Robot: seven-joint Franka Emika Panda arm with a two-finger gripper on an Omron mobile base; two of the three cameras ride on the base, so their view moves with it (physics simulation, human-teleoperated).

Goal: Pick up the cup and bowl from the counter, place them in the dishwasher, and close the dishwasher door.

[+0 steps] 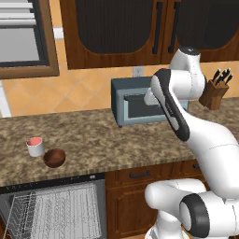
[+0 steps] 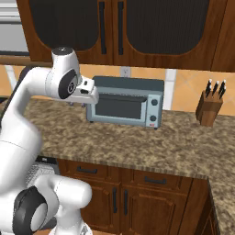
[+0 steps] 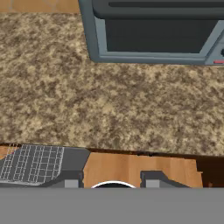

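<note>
Crockery waits at the left end of the long speckled brown-and-tan granite desk (image 1: pixel 116 140): the small white cylindrical cup with its pinkish-red inside (image 1: pixel 35 146) stands upright, and the glossy dark reddish-brown bowl (image 1: pixel 54 158) sits just beside it, nearer the front edge. Both lie almost directly above the grey under-counter dishwasher (image 1: pixel 56 205), probably so each needs only a short carry downward. Its door is dropped open and the white wire rack (image 1: pixel 60 212) is exposed, ready to receive them.

Neither piece is held. The white arm is folded high, its hand near the grey toaster oven (image 2: pixel 126 101) at the back of the desk, well apart from the cup and bowl. In the hand view the two dark fingertips (image 3: pixel 72 180) stand partly apart with nothing between them, so the jaws (image 3: pixel 112 183) are half-spread and empty, looking down over bare granite and a corner of the rack.

As a judgement, the task has barely begun: the arm must swing left toward the cup first. A wooden knife block (image 1: pixel 214 91) stands far right, out of the way.
</note>
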